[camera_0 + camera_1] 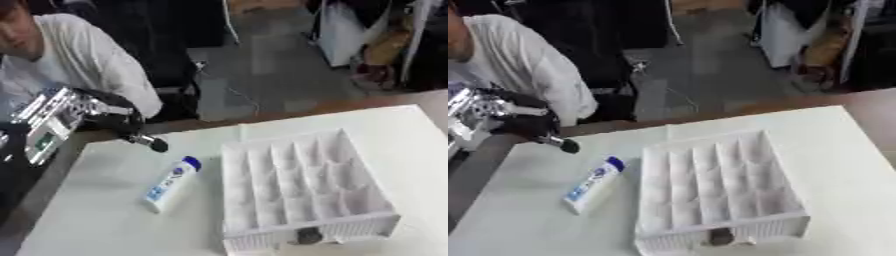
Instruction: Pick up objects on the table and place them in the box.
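A white tube with a blue cap and blue label lies on the white table, just left of the white box. The box is divided into many small compartments, and a dark small thing shows at its near wall. My left hand hovers at the table's far left corner, above and to the left of the tube, apart from it. Its black fingers look curled, with one fingertip pointing down toward the table. Nothing is in the hand. My right hand shows in neither view.
A person in a white shirt sits beyond the table's far left corner, behind my left arm. The brown desk edge runs past the table's far side. Bags and furniture stand on the floor at the back right.
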